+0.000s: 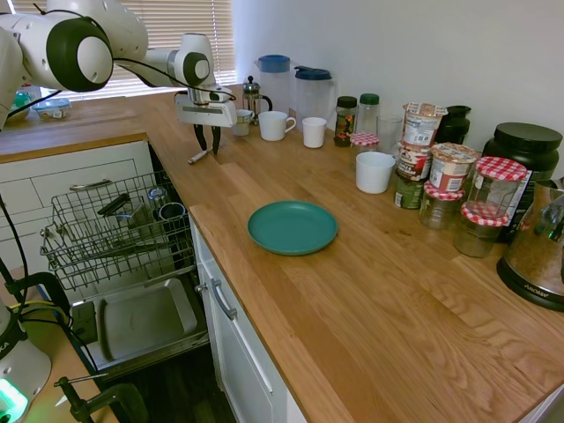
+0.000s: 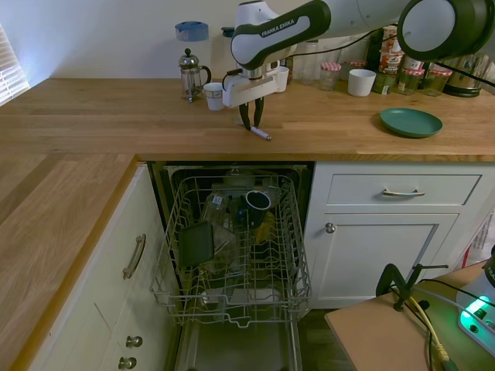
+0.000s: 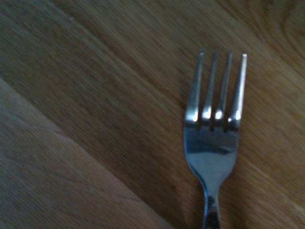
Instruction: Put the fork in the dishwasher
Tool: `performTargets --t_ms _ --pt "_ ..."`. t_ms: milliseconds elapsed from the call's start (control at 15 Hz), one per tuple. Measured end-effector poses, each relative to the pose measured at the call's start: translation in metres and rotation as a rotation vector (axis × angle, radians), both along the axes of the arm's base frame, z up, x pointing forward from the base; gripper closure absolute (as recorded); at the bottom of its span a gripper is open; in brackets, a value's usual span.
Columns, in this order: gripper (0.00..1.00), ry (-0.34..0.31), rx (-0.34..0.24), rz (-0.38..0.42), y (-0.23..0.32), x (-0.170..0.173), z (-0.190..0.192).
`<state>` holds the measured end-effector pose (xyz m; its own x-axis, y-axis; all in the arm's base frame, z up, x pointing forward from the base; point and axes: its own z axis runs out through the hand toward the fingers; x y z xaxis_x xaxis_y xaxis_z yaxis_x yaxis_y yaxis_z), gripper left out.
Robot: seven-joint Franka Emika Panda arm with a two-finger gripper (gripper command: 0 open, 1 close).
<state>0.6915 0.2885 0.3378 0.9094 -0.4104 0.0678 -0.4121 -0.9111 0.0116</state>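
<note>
I have the jaws (image 1: 208,145) partly open at the handle of the slim silvery metal fork (image 1: 197,158), its long axis slanting tines-down to the wooden table (image 1: 370,291), with the open dishwasher's grey wire rack (image 1: 106,229) toward 7 o'clock below.

White rounded arm (image 2: 309,23), black joint bands, black claw (image 2: 251,116)

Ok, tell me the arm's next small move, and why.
Probably close the fingers: the gripper looks partly open at the fork, which slants with its far end at the wooden counter. The dishwasher rack sits open below the counter edge.
</note>
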Motion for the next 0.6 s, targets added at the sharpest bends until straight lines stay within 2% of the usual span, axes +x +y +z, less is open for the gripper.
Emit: performTargets --t_ms 333,600 --pt "1.0 0.017 0.028 -0.052 -0.021 0.008 0.001" --pt "1.0 0.04 0.032 -0.178 -0.044 0.014 0.002"
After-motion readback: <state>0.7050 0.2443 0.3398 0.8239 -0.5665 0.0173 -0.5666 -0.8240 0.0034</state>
